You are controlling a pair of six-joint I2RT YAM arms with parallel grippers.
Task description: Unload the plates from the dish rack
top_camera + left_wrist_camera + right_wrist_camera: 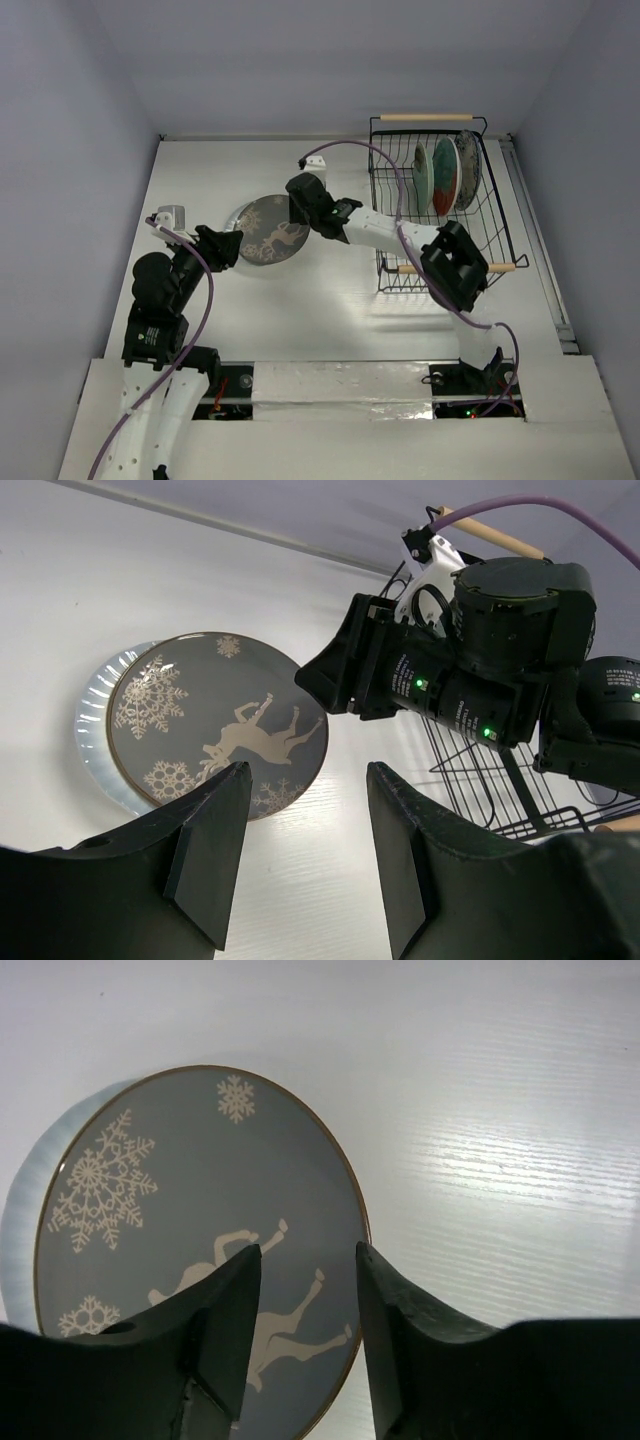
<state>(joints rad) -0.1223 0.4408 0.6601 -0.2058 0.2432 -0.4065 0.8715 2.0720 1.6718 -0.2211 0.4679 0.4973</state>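
Black fingers of the left gripper [310,775] fill the foreground of its wrist view, jaws parted with nothing between them, hovering near two stacked plates. Plain pale grey walls [250,60] close the space in on three sides and meet a white table [330,310] with a faint grain and a bright patch of glare. At the far right stands the dish rack [497,215], black wire with two wooden handles [427,117]. Three plates stand upright at its far end: a pale green plate [424,172], a teal-and-red plate [446,175] and a patterned plate [467,165]. Left of centre a grey reindeer plate [270,232] lies flat on a white plate [92,725]. The right gripper [307,1255] hangs over the grey plate's right side, jaws apart, clasping nothing
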